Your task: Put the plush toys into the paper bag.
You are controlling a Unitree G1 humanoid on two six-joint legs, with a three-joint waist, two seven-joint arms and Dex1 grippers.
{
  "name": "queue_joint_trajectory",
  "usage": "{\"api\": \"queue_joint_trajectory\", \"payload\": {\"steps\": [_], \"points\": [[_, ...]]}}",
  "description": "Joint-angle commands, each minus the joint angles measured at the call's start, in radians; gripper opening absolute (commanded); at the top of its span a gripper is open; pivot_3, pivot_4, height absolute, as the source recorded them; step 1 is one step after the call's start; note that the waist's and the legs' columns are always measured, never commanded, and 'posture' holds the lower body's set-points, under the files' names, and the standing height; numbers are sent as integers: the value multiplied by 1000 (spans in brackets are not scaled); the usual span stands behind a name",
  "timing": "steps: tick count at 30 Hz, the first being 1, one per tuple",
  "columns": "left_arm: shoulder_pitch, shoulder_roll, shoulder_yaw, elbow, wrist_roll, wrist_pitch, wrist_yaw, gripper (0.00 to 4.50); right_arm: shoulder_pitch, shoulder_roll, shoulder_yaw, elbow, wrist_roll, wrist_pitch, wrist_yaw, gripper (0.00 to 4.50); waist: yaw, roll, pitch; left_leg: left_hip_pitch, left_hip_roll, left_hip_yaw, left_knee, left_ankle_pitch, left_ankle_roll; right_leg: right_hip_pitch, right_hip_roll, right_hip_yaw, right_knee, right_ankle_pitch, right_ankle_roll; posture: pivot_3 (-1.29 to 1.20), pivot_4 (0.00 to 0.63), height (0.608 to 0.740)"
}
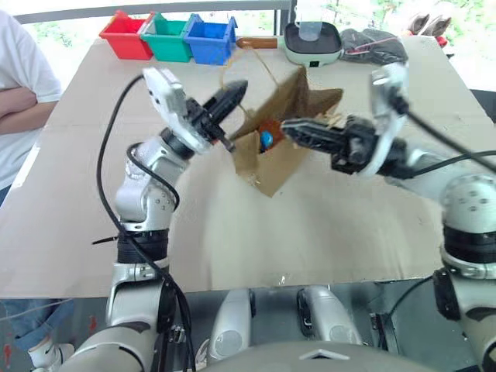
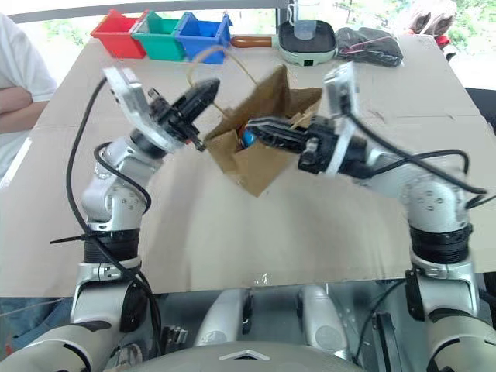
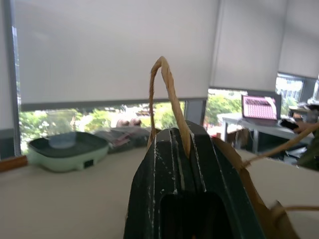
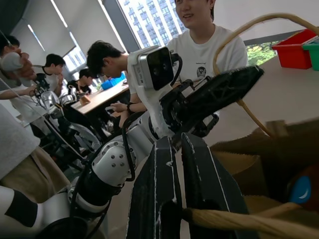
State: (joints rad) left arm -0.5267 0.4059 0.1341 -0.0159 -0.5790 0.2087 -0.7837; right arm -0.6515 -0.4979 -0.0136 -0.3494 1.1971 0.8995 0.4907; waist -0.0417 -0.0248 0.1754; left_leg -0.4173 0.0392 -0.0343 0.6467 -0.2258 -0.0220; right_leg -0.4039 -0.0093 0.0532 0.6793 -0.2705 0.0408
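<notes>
Holding the paper bag [image 1: 275, 147] on the table, one twisted cord handle pinched in each claw!

Head view: the left gripper [image 1: 232, 94] is clamped tight on the far-left handle [image 1: 246, 62], the right gripper [image 1: 298, 130] squeezed closed on the other handle at the bag's right rim; the bag stands tilted between them on the middle of the cardboard-covered table [image 1: 325, 232], and the brown plush toy [image 1: 266, 136] with its blue patch peeks out of the mouth. Red, green and blue bins [image 1: 167, 36] sit far left, a pale green electric cooker [image 1: 312, 43] far centre. Left wrist view: fingers [image 3: 169, 164] together, cord looping up between them. Right wrist view: fingers [image 4: 199, 184] closed on the cord; the left gripper [image 4: 227, 87] opposite grips its own handle, the blue patch [image 4: 301, 189] showing inside the bag.
</notes>
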Motion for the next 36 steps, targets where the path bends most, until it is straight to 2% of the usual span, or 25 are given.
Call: {"api": "queue_joint_trajectory", "payload": {"steps": [1, 4, 5, 7, 9, 11, 12, 14, 16, 18, 20, 21, 24, 25, 26, 29, 32, 33, 36], "points": [[-40, 30, 40, -10, -13, -10, -17, 0, 1, -36, -1, -52, -76, -32, 49, 50, 3, 0, 0, 0, 0, -1, 0, 0, 0, 0, 0, -1, 0, 0, 0, 0, 150, 740], [-64, 54, 68, 9, -81, 26, -88, 0, -5, -54, -29, -35, -94, -28, 56, 50, 8, 0, 0, -1, 0, -1, 0, 0, 0, 0, 0, -2, -1, 0, 0, 0, 150, 740], [-67, 65, 66, 18, -70, 21, -100, 0, -7, -59, -36, -38, -99, -28, 63, 552, 8, 0, 0, -1, 0, -1, 0, 0, 0, 0, 0, -1, -1, 0, 0, 0, 150, 740], [-46, 100, 62, 25, -60, -4, -181, 0, 7, -95, -59, -74, -86, -16, 88, 1271, 7, 0, 0, -1, 0, 0, 0, 0, 0, 0, -1, -1, -1, 0, 0, 0, 150, 740], [-23, 125, 98, 33, -99, 28, -212, 0, 35, -155, -83, -123, -92, -5, 99, 2275, 8, 0, 0, -1, 0, 0, 0, 0, 0, 0, -1, -1, -2, 0, 0, 0, 150, 740], [-12, 146, 133, 33, -138, 74, -209, 689, 70, -222, -114, -167, -73, 13, 124, 3215, 8, 0, 0, -1, 0, 0, -1, 0, 0, 0, -1, -1, -2, 0, 0, 0, 150, 740], [-10, 153, 143, 32, -154, 97, -204, 928, 81, -243, -127, -178, -56, 19, 131, 3280, 8, 0, 0, -1, 0, 0, -1, 0, 0, 0, -1, -1, -2, 0, 0, 0, 150, 740], [-4, 171, 164, 26, -187, 154, -191, 1969, 100, -279, -154, -195, -22, 37, 134, 3280, 8, -1, 0, -1, 0, -1, 0, 0, 0, 0, -1, -1, -2, 0, 0, 0, 150, 740], [21, 218, 202, 11, -249, 263, -178, 2742, 148, -332, -205, -230, 21, 62, 137, 3280, 7, -1, 1, -1, 0, 0, 0, 0, 0, 0, -1, -1, -1, 0, 0, 0, 150, 740], [68, 285, 230, -5, -294, 358, -200, 3432, 218, -378, -211, -270, -10, 70, 140, 3280, 5, -1, 0, -1, 0, -1, 0, 0, 0, 0, -1, -1, -2, 0, 0, 0, 150, 740], [133, 340, 242, -34, -317, 413, -238, 4310, 274, -371, -179, -285, -57, 47, 123, 3280, -1, -1, 0, -1, 0, 0, -1, 0, 0, 0, -1, -1, -2, -1, 0, 0, 150, 740], [165, 359, 243, -47, -313, 418, -259, 4413, 293, -359, -161, -287, -78, 34, 118, 3280, -1, -1, 0, 0, 1, 0, -1, 0, 0, 0, -1, -1, -2, -1, 0, 0, 150, 740], [237, 367, 235, -67, -268, 380, -267, 4500, 315, -316, -88, -274, -190, -22, 117, 2471, 3, 0, 1, 1, 1, 1, -2, 0, 0, 0, -1, 0, -2, -1, 0, 0, 150, 740], [257, 361, 226, -84, -254, 369, -263, 4500, 307, -300, -70, -267, -213, -32, 112, 2068, 5, 0, 1, 1, 1, 1, -2, 0, 0, 0, -1, 0, -2, -1, 0, 0, 150, 740], [276, 352, 212, -107, -243, 360, -260, 4500, 294, -285, -56, -262, -226, -35, 107, 1444, 8, 0, 1, 1, 1, 0, -1, 0, 0, 0, -1, 0, -2, -1, 0, 0, 150, 740], [301, 316, 170, -167, -221, 345, -238, 4500, 276, -259, -27, -261, -252, -40, 112, 135, 15, 0, 1, 1, 0, 1, 0, 0, 0, 0, -1, 0, -2, -1, 0, 0, 150, 740], [275, 237, 108, -176, -155, 295, -168, 4500, 279, -215, 162, -210, -468, -126, 116, 48, 23, -1, 0, 1, 0, 1, 0, 0, 0, 1, -2, 0, -2, -1, 0, 0, 150, 740], [261, 219, 70, -173, -122, 276, -164, 4500, 260, -167, 209, -164, -521, -158, 104, 48, 24, -1, 0, 2, 0, 1, 0, 0, 0, 1, -1, 0, -2, -1, 0, 0, 150, 740], [232, 192, -3, -151, -46, 219, -175, 4500, 212, -57, 265, -70, -598, -217, 97, 48, 23, -1, 0, 0, 0, 1, 0, 0, 0, 0, -1, 1, -2, -1, 0, 0, 150, 740]]}}
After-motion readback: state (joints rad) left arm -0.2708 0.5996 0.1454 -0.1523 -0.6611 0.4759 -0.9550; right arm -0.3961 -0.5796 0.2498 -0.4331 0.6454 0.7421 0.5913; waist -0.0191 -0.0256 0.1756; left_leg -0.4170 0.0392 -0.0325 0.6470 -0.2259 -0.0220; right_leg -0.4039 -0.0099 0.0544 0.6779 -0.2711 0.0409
